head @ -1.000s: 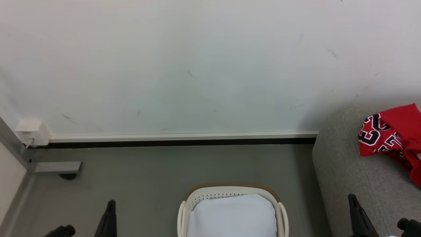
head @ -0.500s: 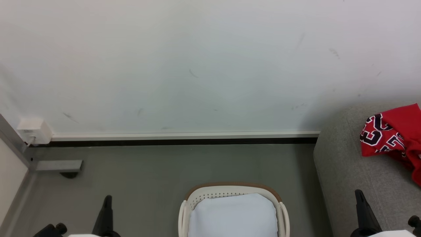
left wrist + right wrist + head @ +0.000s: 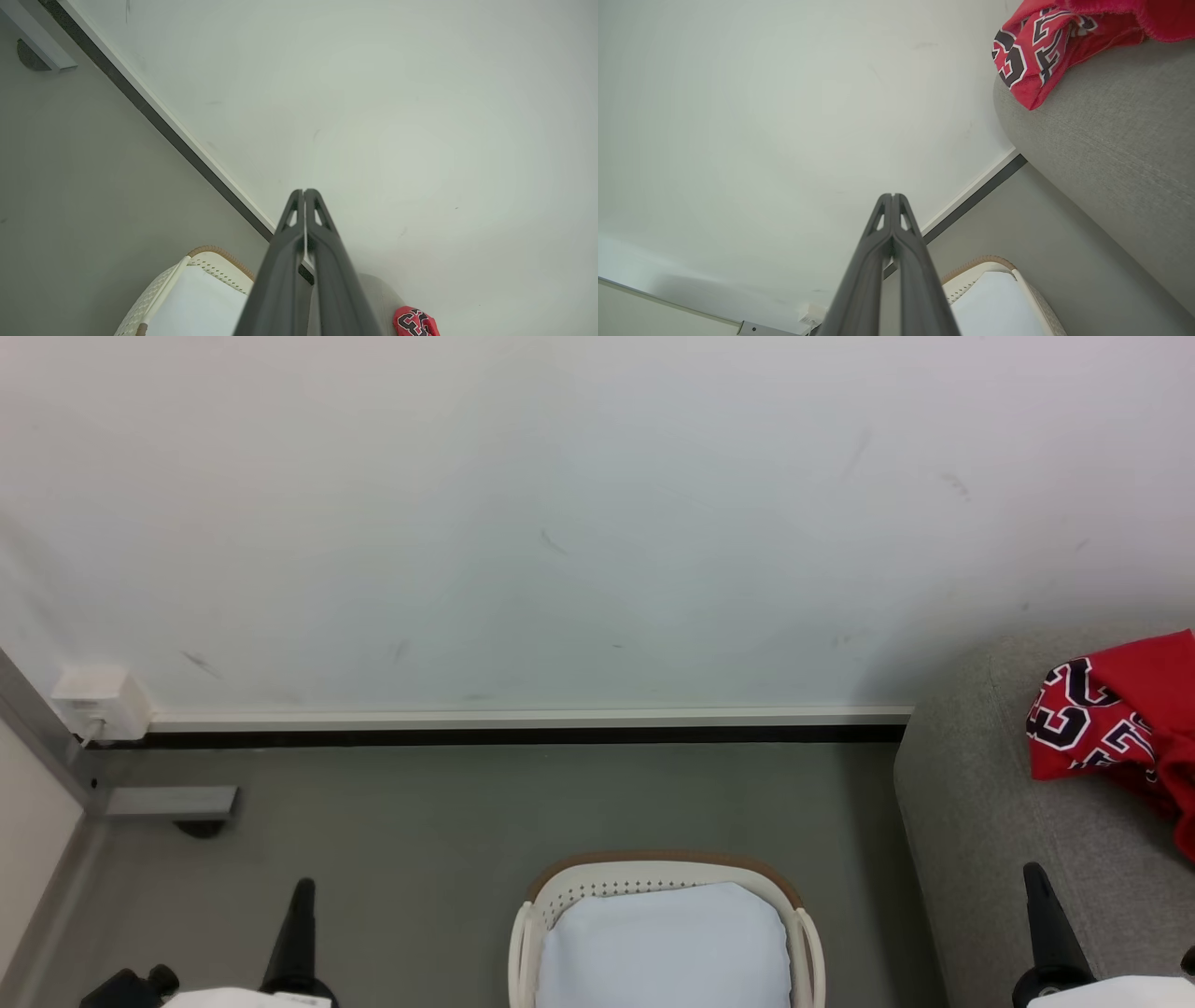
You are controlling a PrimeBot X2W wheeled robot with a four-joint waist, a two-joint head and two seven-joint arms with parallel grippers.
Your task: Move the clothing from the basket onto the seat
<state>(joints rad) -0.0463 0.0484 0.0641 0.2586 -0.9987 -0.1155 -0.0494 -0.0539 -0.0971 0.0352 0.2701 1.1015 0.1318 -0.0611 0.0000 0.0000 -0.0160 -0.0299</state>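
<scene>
Head view: jersey point(image 3: 1120, 709) is already on the sofa point(image 3: 980, 821), and the basket point(image 3: 597, 887) shows just its white lining point(image 3: 663, 943), so it looks pretty much done. Left wrist view: left fingers point(image 3: 289, 261) pressed together, holding nothing. Right wrist view: right fingers point(image 3: 873, 261) same, empty.

Bottom centre of the head view: laundry basket point(image 3: 801, 933) on the floor point(image 3: 420, 821), lining point(image 3: 663, 943) inside, wall point(image 3: 560, 523) behind. Right edge: sofa point(image 3: 971, 821), with a jersey point(image 3: 1120, 709) lying on top. Lower corners: left gripper point(image 3: 303, 889) and right gripper point(image 3: 1033, 875), flanking the laundry basket. Far left: socket box point(image 3: 101, 703) at the wall's foot.
</scene>
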